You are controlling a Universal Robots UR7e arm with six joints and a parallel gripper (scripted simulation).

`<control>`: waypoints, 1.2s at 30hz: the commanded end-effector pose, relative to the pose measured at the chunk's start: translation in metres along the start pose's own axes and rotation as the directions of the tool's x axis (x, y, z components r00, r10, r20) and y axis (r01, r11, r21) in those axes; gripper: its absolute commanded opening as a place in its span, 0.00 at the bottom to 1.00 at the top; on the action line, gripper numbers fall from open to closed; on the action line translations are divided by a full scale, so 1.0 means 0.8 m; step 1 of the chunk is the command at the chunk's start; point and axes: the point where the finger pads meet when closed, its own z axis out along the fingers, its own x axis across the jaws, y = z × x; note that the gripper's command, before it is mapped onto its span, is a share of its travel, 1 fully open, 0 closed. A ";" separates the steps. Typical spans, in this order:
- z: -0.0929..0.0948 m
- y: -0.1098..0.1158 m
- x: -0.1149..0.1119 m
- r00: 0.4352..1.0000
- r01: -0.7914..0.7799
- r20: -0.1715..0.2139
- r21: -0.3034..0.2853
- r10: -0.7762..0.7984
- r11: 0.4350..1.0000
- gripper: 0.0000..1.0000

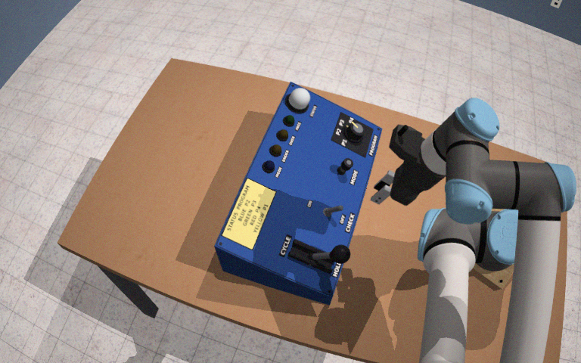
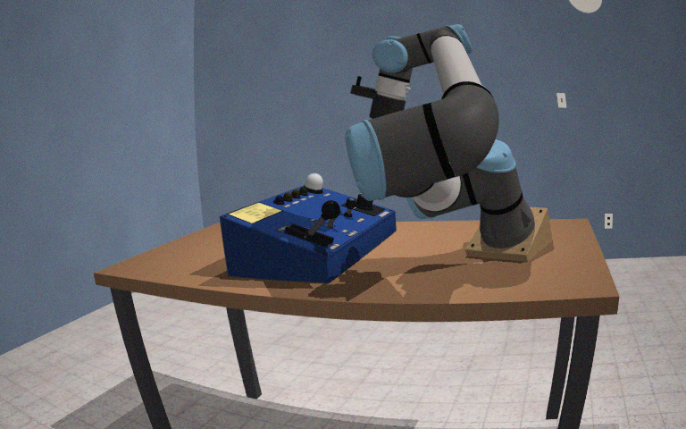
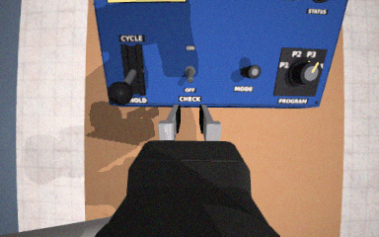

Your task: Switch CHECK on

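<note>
The blue console (image 1: 295,192) stands on the wooden table. Its CHECK toggle (image 1: 333,210) is a small grey lever that leans toward the OFF mark. In the wrist view the toggle (image 3: 189,74) sits between the ON and OFF marks, just beyond my fingers. My gripper (image 3: 189,114) hovers above the table at the console's near edge, in line with the CHECK label. Its fingers stand partly closed with a gap and nothing between them. From the top view the gripper (image 1: 381,190) is to the right of the console, clear of it. In the exterior view the arm hides the gripper.
The CYCLE lever with a black ball (image 1: 341,253) sits at HOLD, left of CHECK in the wrist view (image 3: 120,91). The MODE knob (image 3: 253,72) and PROGRAM selector (image 3: 303,73) are to the right. A white dome (image 1: 298,99) and a row of lamps stand at the far edge.
</note>
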 end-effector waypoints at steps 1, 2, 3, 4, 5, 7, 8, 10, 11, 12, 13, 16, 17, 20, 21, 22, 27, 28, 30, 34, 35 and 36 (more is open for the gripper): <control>0.001 0.001 0.000 1.000 -0.001 0.002 0.000 0.001 1.000 0.00; 0.001 0.001 0.000 1.000 -0.001 0.002 0.000 0.001 1.000 0.00; 0.001 0.001 0.000 1.000 -0.001 0.002 0.000 0.001 1.000 0.00; 0.001 0.001 0.000 1.000 -0.001 0.002 0.000 0.001 1.000 0.00; 0.001 0.001 0.000 1.000 -0.001 0.002 0.000 0.001 1.000 0.00; 0.001 0.001 0.000 1.000 -0.001 0.002 0.000 0.001 1.000 0.00; 0.001 0.001 0.000 1.000 -0.001 0.002 0.000 0.001 1.000 0.00; 0.001 0.001 0.000 1.000 -0.001 0.002 0.000 0.001 1.000 0.00; 0.001 0.001 0.000 1.000 -0.001 0.002 0.000 0.001 1.000 0.00; 0.001 0.001 0.000 1.000 -0.001 0.002 0.000 0.001 1.000 0.00; 0.001 0.001 0.000 1.000 -0.001 0.002 0.000 0.001 1.000 0.00; 0.001 0.001 0.000 1.000 -0.001 0.002 0.000 0.001 1.000 0.00; 0.001 0.001 0.000 1.000 -0.001 0.002 0.000 0.001 1.000 0.00; 0.001 0.001 0.000 1.000 -0.001 0.002 0.000 0.001 1.000 0.00; 0.001 0.001 0.000 1.000 -0.001 0.002 0.000 0.001 1.000 0.00; 0.001 0.001 0.000 1.000 -0.001 0.002 0.000 0.001 1.000 0.00; 0.002 0.001 0.000 1.000 -0.001 0.003 0.000 0.001 1.000 0.00; 0.002 0.001 0.000 1.000 -0.001 0.003 0.000 0.001 1.000 0.00; 0.004 0.001 -0.001 1.000 0.000 0.004 -0.001 0.000 1.000 0.00; 0.008 0.001 -0.001 1.000 0.000 0.004 0.000 0.000 1.000 0.00; 0.010 0.001 -0.001 1.000 0.000 0.004 0.000 0.000 1.000 0.00; 0.012 0.001 -0.001 1.000 0.000 0.004 0.000 0.000 1.000 0.00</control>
